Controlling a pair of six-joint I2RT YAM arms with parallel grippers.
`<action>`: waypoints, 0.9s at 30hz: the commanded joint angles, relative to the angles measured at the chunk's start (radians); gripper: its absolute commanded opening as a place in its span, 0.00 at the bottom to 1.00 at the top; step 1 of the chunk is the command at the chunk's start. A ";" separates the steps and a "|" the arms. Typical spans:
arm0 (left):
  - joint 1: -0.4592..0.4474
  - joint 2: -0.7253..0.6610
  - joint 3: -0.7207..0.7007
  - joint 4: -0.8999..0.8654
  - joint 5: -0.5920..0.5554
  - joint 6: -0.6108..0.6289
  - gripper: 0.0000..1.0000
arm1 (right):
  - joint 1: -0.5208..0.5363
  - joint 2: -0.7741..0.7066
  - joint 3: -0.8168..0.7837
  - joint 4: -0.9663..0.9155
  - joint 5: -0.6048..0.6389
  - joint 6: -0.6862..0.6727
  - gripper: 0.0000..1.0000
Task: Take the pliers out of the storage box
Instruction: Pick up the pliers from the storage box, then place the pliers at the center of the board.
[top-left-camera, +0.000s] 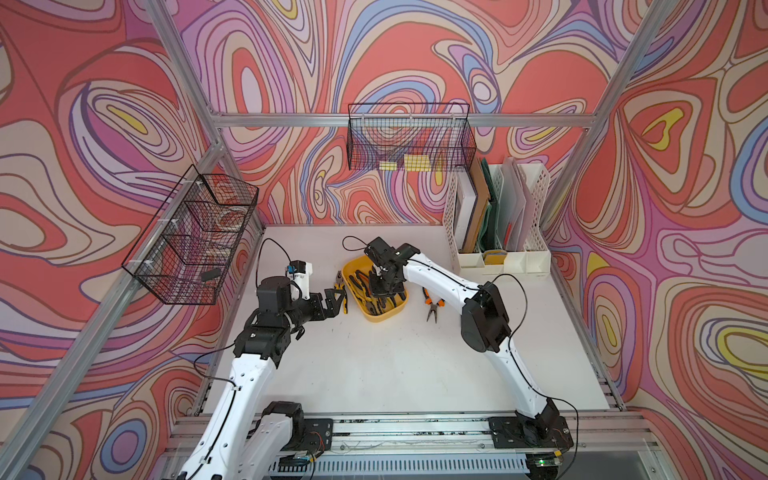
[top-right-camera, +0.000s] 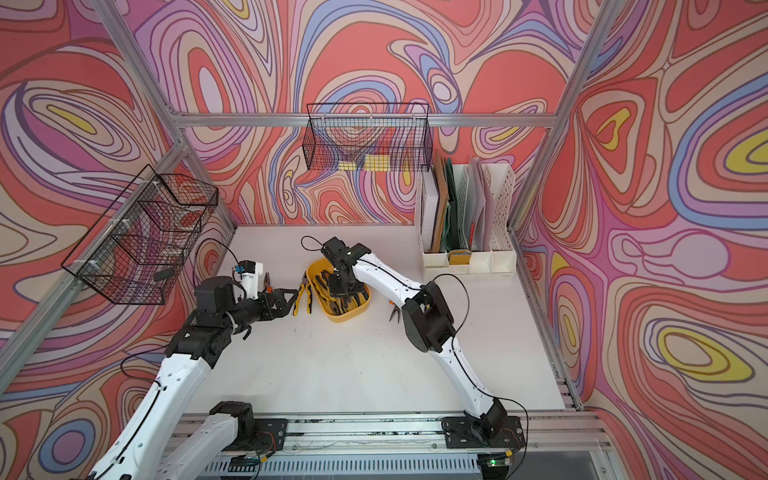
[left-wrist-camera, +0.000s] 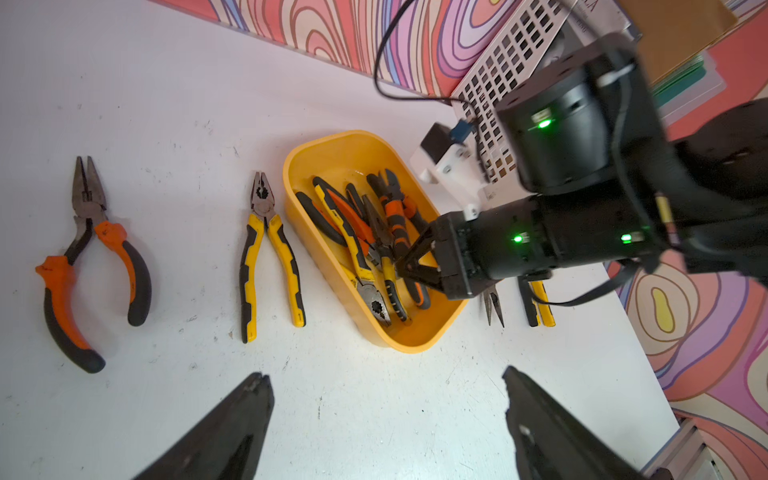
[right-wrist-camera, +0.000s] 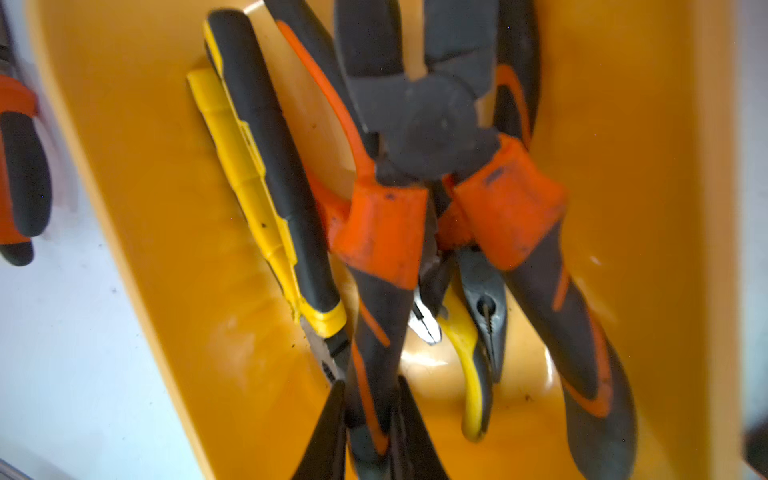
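Right gripper (right-wrist-camera: 370, 382) is clamped on one handle of the orange-and-black pliers (right-wrist-camera: 382, 232) atop the pile in the storage box (right-wrist-camera: 166, 208), left gripper (left-wrist-camera: 384, 374) open and empty beside it, so lift straight up, slowly, lest the other pliers (left-wrist-camera: 353, 232) crossed underneath snag.

Glossy plastic storage box (right-wrist-camera: 137, 174); pliers (right-wrist-camera: 424, 137) matt dark metal.

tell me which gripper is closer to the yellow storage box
Right. The right gripper is down inside the storage box, shut on an orange-and-black plier handle; the left gripper hangs open over the table outside it.
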 joint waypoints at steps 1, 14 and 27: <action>-0.010 0.039 0.018 -0.035 -0.026 -0.045 0.94 | -0.004 -0.129 0.044 -0.015 0.082 -0.026 0.00; -0.140 0.388 0.245 -0.342 -0.198 -0.151 0.98 | -0.051 -0.412 -0.090 -0.042 0.226 -0.033 0.00; -0.344 0.670 0.507 -0.502 -0.365 -0.295 0.92 | -0.460 -0.951 -0.948 0.149 0.119 -0.114 0.00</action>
